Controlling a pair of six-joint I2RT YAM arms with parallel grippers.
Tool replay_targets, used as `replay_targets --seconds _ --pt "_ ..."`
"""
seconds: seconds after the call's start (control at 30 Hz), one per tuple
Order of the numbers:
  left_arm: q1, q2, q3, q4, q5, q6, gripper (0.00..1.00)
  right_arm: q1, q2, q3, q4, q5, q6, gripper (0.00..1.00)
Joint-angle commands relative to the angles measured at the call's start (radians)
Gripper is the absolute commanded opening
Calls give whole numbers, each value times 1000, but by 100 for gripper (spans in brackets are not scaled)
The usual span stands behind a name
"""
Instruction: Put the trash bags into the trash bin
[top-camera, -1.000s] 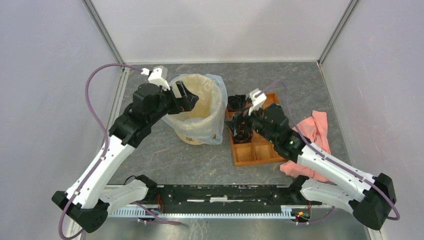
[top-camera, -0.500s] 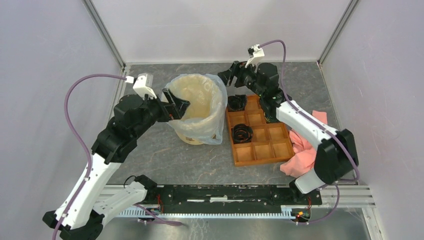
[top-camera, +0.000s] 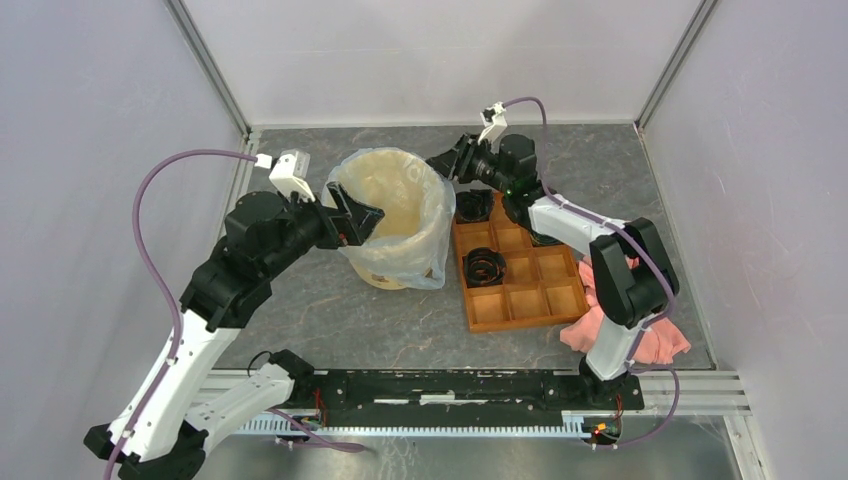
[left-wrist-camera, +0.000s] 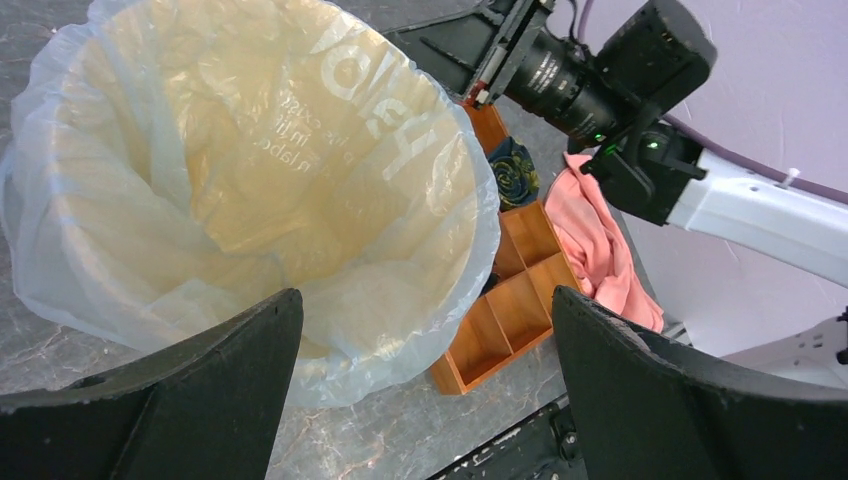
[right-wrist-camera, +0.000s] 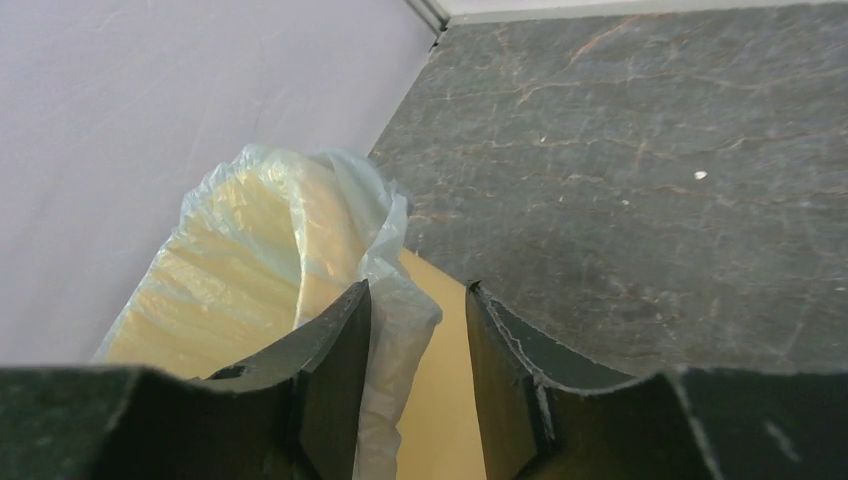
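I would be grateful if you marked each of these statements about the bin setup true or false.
1. The trash bag lines the trash bin, with its edge folded over the rim. True.
2. The left gripper is shut. False: its jaws stand wide open at the bin's rim.
3. The pink cloth lies inside the bin. False: it lies on the table beside the orange tray.
4. Dark objects sit in two of the tray's compartments. True.

Orange compartment tray (top-camera: 503, 309) beside crumpled pink cloth (top-camera: 662, 343)
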Motion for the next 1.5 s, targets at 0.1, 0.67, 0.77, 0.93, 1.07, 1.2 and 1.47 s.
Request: replay_targets --seconds 0.1,0.67,0.77,0.93,1.07,1.2,1.47 --pt "1 -15 24 4 31 7 100 52 60 -82 239 -69 139 44" --pt "1 -81 105 -47 14 -32 100 460 301 76 370 295 239 54" --pt "1 -90 101 -50 15 -40 100 466 320 136 315 287 202 63" --pt "0 -86 103 -57 27 -47 100 380 231 101 150 198 102 89" --pt "1 -72 115 -50 25 -42 100 258 187 171 -98 -94 -14 98" --pt "0 -51 138 -48 7 -22 100 138 15 48 -277 -167 -206 98" --pt "1 -87 180 -46 -162 34 100 58 -575 -155 -760 188 -600 98"
